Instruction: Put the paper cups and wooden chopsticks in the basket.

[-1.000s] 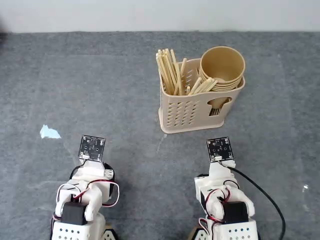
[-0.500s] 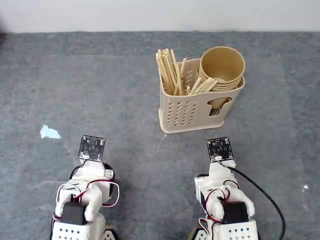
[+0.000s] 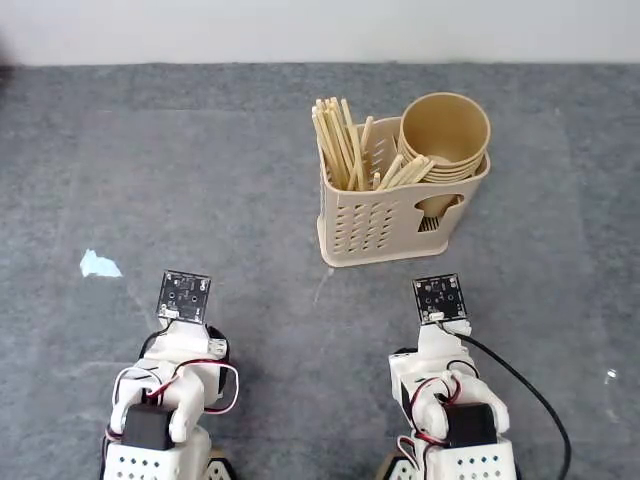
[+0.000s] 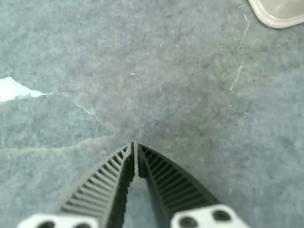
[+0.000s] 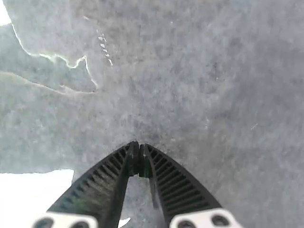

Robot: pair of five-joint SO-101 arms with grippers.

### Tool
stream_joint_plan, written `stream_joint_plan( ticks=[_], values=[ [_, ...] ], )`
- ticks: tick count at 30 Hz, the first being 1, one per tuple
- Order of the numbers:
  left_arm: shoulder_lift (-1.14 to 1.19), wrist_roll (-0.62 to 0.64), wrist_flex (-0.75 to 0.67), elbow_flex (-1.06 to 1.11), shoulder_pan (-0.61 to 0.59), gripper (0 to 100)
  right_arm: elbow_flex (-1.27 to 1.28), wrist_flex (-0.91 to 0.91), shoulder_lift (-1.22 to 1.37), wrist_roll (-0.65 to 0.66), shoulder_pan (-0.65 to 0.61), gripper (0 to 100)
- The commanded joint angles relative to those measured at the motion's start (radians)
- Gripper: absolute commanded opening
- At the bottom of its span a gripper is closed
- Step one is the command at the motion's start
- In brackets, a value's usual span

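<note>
A beige perforated basket (image 3: 385,225) stands on the grey mat at the back centre. Several wooden chopsticks (image 3: 340,145) lean upright in its left compartment. A stack of tan paper cups (image 3: 444,135) sits in its right compartment. Both arms are folded back at the near edge, well short of the basket. My left gripper (image 4: 135,149) is shut with nothing in it, its tip over bare mat. My right gripper (image 5: 137,149) is likewise shut and holds nothing. A corner of the basket (image 4: 280,12) shows in the left wrist view.
A small light-blue scrap (image 3: 98,265) lies on the mat at the left, also seen as a pale scrap (image 4: 16,89) from the left wrist. A black cable (image 3: 530,395) runs from the right arm toward the near right corner.
</note>
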Motion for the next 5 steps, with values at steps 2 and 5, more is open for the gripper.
stream_joint_plan(
  ticks=[2, 5],
  values=[
    [-0.012, 0.011, 0.002, -0.01, 0.005, 1, 0.015, 0.004, -0.016, -0.005, 0.008, 1.3],
    [-0.012, 0.011, 0.002, -0.01, 0.005, 1, 0.015, 0.004, -0.016, -0.005, 0.008, 1.3]
  ],
)
